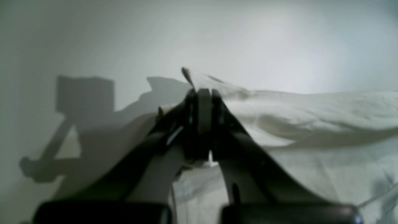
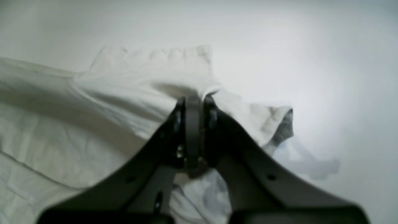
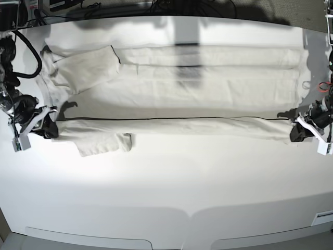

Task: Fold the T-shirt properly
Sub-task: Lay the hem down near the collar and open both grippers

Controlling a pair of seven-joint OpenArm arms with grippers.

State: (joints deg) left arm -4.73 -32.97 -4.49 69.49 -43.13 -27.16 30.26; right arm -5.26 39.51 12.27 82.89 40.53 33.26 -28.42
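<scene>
- Fabric of the T-shirt (image 3: 177, 78) is spread lengthwise across the white surface (image 3: 166, 187), reaching almost from one side of the base view to the other, with the collar end toward that view's left.
- At the left of the base view, the right gripper (image 3: 48, 128) is seen at the shirt's near edge; in the right wrist view its jaws are closed on a pinch of cloth beside a sleeve (image 2: 273, 124) that hangs loose next to them.
- A second sleeve (image 3: 86, 67) is laid inward over the body at the far left, which is judged to be a sleeve fold already made.
- Along the middle, the near edge is held taut between the two grippers as a long straight band (image 3: 171, 126), with a thin dark shadow line just behind it; this is judged to be a lengthwise fold in hand, the edge being raised so that it can be carried over the rest.
- At the right of the base view, the left gripper (image 3: 297, 131) is placed at the hem end; in the left wrist view its jaws are closed on a thin peak of cloth.
- Cloth is soft, cream, matte and lightly wrinkled, draping in rounded ridges from each pinch; the surface is smooth, white and slightly glossy, and shadows of the grippers are thrown on it.
</scene>
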